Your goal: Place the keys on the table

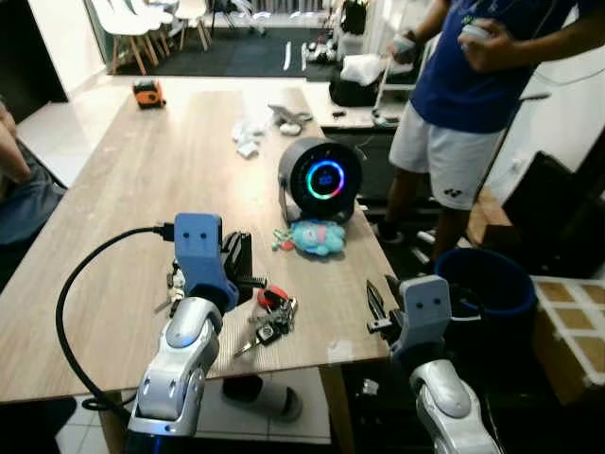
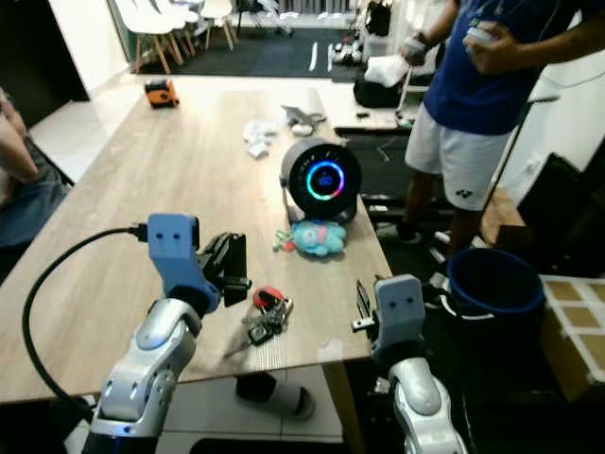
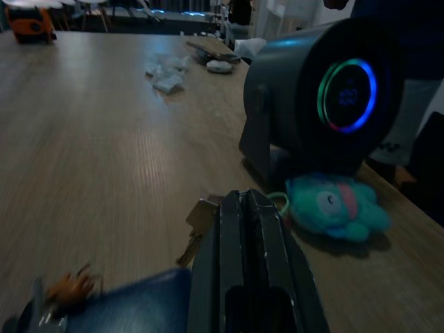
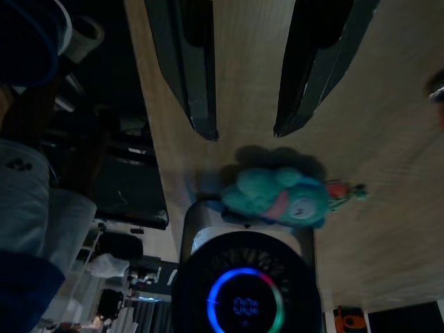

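Silver left arm fills the lower left of the frame; its left tool (image 2: 232, 268) is closed and empty above the table (image 2: 170, 180). Keys (image 2: 267, 317) lie just right of it. Right tool (image 4: 246, 128), open, hangs beyond the table's edge. Withdraw upward, judging the keys delivered.

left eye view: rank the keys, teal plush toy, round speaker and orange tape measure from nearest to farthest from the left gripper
1. keys, on the table just to the right of the left gripper.
2. teal plush toy, farther right, in front of the speaker.
3. round speaker, behind the toy.
4. orange tape measure, at the table's far end.
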